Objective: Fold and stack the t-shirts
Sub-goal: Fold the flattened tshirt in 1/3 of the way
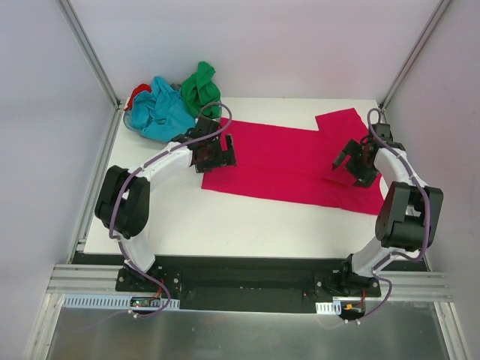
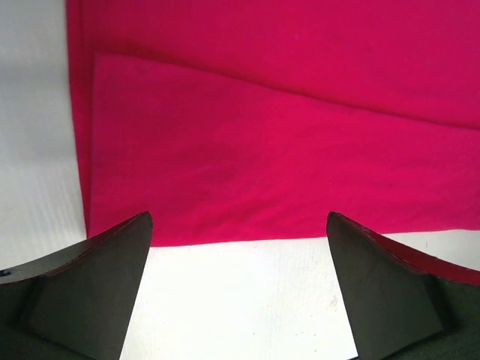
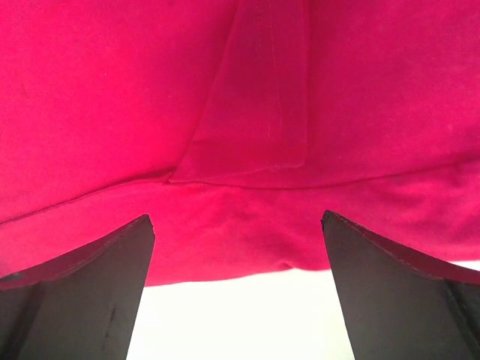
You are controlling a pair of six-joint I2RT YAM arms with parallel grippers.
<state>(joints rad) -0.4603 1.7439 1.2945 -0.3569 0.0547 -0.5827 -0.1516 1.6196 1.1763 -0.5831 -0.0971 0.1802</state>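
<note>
The crimson-pink soft cloth t-shirt [image 1: 285, 161] lies flat from centre to 3 o'clock on the white surface [image 1: 225, 225], so the left end effector [image 1: 217, 156] and right end effector [image 1: 349, 161], both spread and empty, should probably pinch its 6 o'clock edge together, avoiding skew.

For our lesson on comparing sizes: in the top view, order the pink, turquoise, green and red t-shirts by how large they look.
1. crimson-pink t-shirt, spread flat
2. turquoise t-shirt, bunched
3. green t-shirt, bunched
4. red t-shirt, mostly hidden, so its rank is unsure
</note>
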